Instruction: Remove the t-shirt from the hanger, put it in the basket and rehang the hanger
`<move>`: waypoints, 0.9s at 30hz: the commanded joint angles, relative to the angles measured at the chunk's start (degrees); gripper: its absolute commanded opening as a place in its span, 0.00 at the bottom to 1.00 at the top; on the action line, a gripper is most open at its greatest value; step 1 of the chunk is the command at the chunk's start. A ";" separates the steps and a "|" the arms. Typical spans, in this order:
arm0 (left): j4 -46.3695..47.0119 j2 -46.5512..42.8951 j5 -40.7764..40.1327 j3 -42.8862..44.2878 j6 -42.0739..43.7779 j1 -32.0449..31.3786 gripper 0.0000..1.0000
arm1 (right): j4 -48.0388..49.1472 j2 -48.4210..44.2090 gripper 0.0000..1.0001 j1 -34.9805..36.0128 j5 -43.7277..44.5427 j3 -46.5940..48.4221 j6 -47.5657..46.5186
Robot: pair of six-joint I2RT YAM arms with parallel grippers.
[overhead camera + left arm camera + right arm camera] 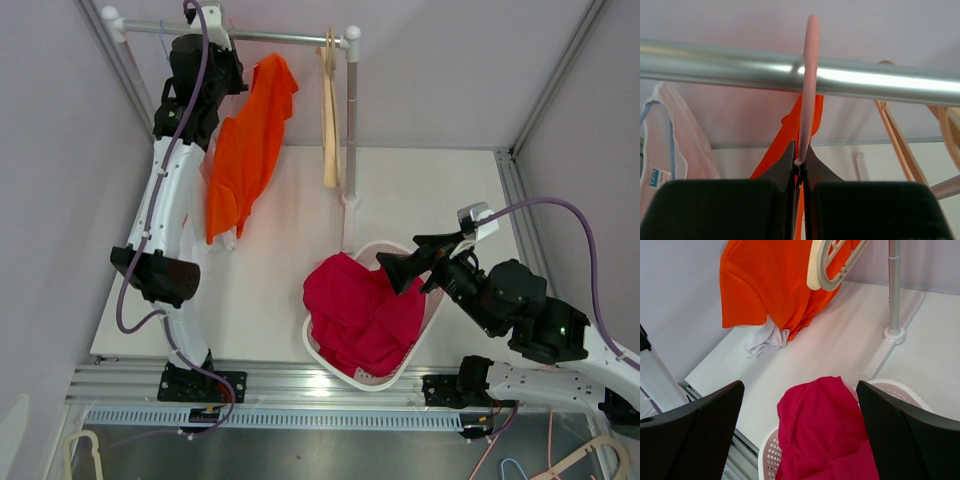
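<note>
left gripper (pixel 799 161) clamped on hanger hook (pixel 811 75) | t-shirt (pixel 783 136) just beyond

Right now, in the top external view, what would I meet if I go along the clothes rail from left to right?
left gripper, shut on the pink hanger → orange t-shirt → wooden hanger → right post of the rack

2 white arms (pixel 170 200), purple cables (pixel 548 200), black hands (pixel 800 385)
</note>
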 commanded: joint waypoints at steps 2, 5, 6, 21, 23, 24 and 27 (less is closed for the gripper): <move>4.93 -8.83 1.43 2.51 -1.61 -0.03 0.00 | 2.36 -0.64 1.00 0.11 0.34 -1.09 0.74; 5.72 -11.82 1.35 -0.13 -1.70 -0.21 0.01 | 4.19 -0.11 0.99 0.11 -0.28 -1.62 -0.05; 5.03 -12.08 -0.31 -0.05 -1.87 -0.38 0.00 | 5.16 0.24 0.99 0.11 -0.54 -1.97 -0.58; -3.84 -30.28 -37.56 -21.58 -9.34 -15.92 0.00 | 31.70 30.02 1.00 7.31 -31.65 6.56 -15.78; -6.83 -31.15 -42.75 -21.23 -12.84 -18.91 0.01 | 36.53 32.93 1.00 8.02 -31.57 5.95 -15.79; -10.50 -32.20 -42.95 -21.06 -14.34 -19.54 0.01 | 38.20 33.72 0.99 8.46 -31.57 5.77 -15.70; -12.03 -35.80 -41.02 -24.19 -17.95 -20.77 0.01 | 44.36 37.06 0.99 8.90 -30.52 5.24 -15.08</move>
